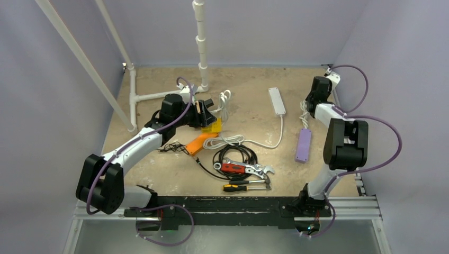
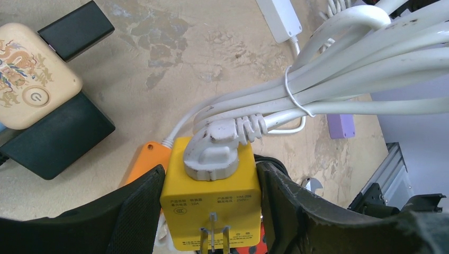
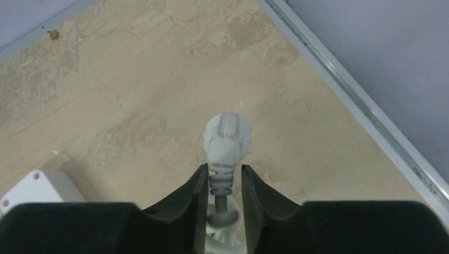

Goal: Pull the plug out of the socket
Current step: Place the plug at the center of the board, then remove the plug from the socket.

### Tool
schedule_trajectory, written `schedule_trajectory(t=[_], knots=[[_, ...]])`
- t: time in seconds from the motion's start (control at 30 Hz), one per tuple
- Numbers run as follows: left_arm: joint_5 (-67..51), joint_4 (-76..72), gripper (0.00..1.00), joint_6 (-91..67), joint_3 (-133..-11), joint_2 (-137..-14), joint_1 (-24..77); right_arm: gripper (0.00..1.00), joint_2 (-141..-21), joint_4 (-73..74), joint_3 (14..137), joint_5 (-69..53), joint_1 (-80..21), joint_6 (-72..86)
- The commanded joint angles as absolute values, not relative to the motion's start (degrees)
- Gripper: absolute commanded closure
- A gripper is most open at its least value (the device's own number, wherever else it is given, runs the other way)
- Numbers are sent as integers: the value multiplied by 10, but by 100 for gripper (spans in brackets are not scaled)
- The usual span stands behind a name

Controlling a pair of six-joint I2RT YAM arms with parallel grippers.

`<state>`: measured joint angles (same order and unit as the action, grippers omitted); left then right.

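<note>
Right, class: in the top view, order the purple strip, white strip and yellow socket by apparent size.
1. purple strip
2. white strip, slightly smaller
3. yellow socket, partly hidden

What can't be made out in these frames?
- Left wrist: pins of the round white plug, buried in the yellow cube socket.
- Right wrist: pins of the dirty white plug the right gripper pinches; out of sight.
- Left wrist: the socket's grey print, too small.

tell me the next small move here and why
Probably let the right gripper release the grey plug it pinches and cross to the white plug, which sits seated in the yellow socket block clamped by the left gripper.
</note>
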<state>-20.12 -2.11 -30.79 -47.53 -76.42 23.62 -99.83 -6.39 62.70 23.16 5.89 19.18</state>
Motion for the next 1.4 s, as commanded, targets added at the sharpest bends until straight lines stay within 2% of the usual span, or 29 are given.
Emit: schedule_trajectory(t=[0.0,0.07,0.27,0.4,0.57,0.73,0.83,1.03,1.23,1.37], knots=[[-240,-84,100,-311,-513,-764,233,57,-1009,-105,641,194,70,213],[-240,-81,100,-309,-515,-765,233,43,-1004,-109,638,187,70,215],[-234,-57,100,-287,-530,-763,233,20,-940,-125,615,154,70,218],[-242,-33,100,-251,-541,-760,233,18,-884,-114,619,114,69,205],[-278,-9,100,-219,-554,-764,233,16,-776,-144,591,-98,47,186],[-302,-14,100,-216,-558,-767,233,14,-717,-196,565,-209,-66,176],[-301,-16,100,-222,-557,-771,233,13,-681,-296,508,-265,-127,223],[-301,-17,100,-225,-557,-788,233,11,-649,-413,426,-219,-245,259],[-302,-26,100,-225,-554,-796,233,1,-642,-473,359,-137,-287,242],[-316,-33,100,-229,-553,-808,233,1,-656,-482,350,-109,-307,225]])
